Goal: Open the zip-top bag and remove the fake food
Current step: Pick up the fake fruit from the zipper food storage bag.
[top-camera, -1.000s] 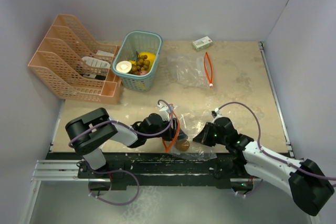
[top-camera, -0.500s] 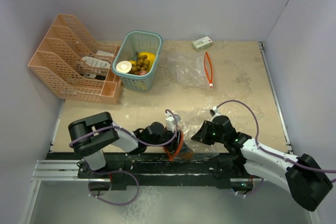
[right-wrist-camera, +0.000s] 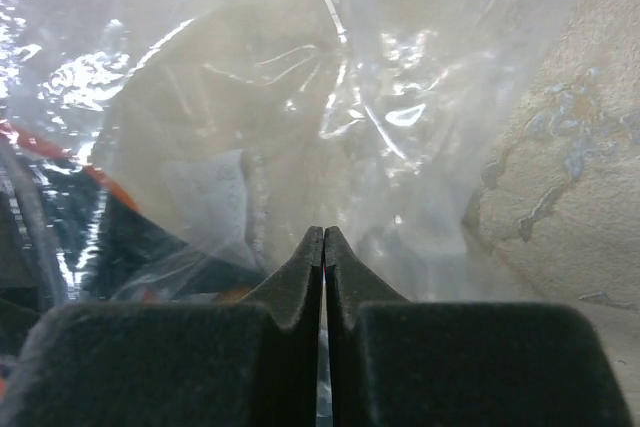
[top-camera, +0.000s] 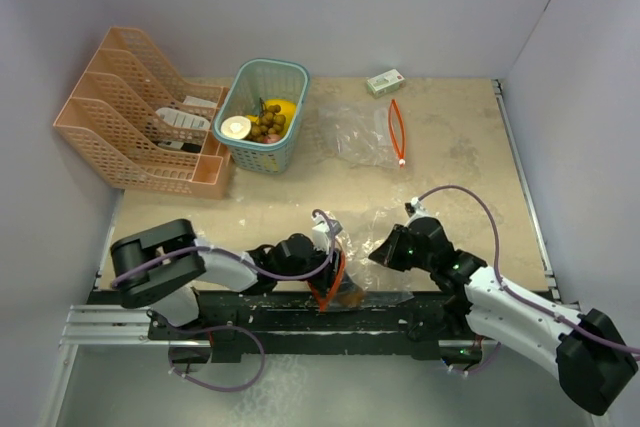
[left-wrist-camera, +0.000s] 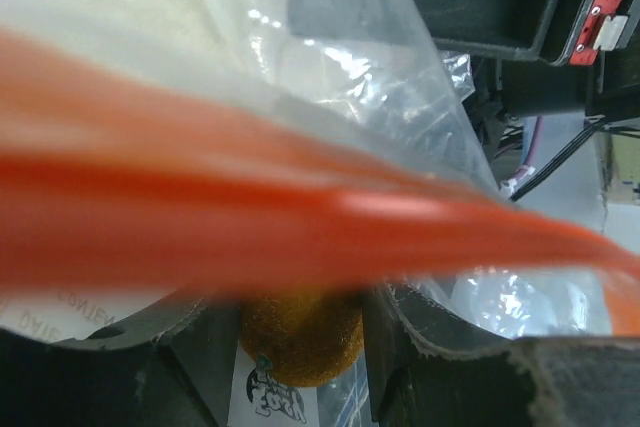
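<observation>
Fake food in the bag: 1 orange-yellow pebbled fruit (left-wrist-camera: 300, 332) lies inside the zip-top bag (top-camera: 360, 232), at the near edge of the table (top-camera: 450, 167).
Fake food out of the bag: a yellow fruit (top-camera: 284, 107), a grape cluster (top-camera: 268, 127) and a round beige piece (top-camera: 236, 128) sit in the teal basket (top-camera: 272, 64), far left.
Left wrist view only: the pebbled fruit shows in the gap between 2 dark fingers (left-wrist-camera: 470, 377). The bag's orange zip strip (left-wrist-camera: 300, 227) runs blurred across the whole picture, close to the lens.
Top view only: that fruit is a small brown blob under the film.
Left gripper (top-camera: 325, 259): at the zip strip, jaws apart. I cannot tell whether they touch the fruit.
Right gripper (right-wrist-camera: 323, 239): pads pressed flat together, nipping the bag's right side, with film creasing out from the tips.
Farther off: a 2nd clear bag (top-camera: 355, 132), a small box (top-camera: 385, 81) and an orange file rack (top-camera: 130, 127).
</observation>
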### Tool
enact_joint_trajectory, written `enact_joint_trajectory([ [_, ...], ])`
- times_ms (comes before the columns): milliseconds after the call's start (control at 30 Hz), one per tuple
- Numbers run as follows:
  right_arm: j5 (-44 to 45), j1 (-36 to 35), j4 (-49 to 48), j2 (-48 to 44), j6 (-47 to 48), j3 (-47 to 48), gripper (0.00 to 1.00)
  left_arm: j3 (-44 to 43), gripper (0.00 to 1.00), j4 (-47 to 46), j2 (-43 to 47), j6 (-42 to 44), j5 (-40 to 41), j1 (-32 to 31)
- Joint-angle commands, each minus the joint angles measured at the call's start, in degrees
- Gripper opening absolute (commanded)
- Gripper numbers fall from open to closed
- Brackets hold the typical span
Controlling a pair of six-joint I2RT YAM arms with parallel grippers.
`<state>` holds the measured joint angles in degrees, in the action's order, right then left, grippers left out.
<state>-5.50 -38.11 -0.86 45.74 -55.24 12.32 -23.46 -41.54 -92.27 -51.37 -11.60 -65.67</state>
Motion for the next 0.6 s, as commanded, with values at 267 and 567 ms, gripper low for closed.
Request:
enact_joint_trajectory([
  [267,1.56,1.68,-3.57,4.66,2.03,0.54,0.00,-4.53,0.21,38.51,28.49,5.75,5.29,11.67],
  [567,1.82,2.65,-5.45,9.11,2.83,0.61,0.00,-12.02,0.23,57.59,39.16,7.08,12.16,18.77],
])
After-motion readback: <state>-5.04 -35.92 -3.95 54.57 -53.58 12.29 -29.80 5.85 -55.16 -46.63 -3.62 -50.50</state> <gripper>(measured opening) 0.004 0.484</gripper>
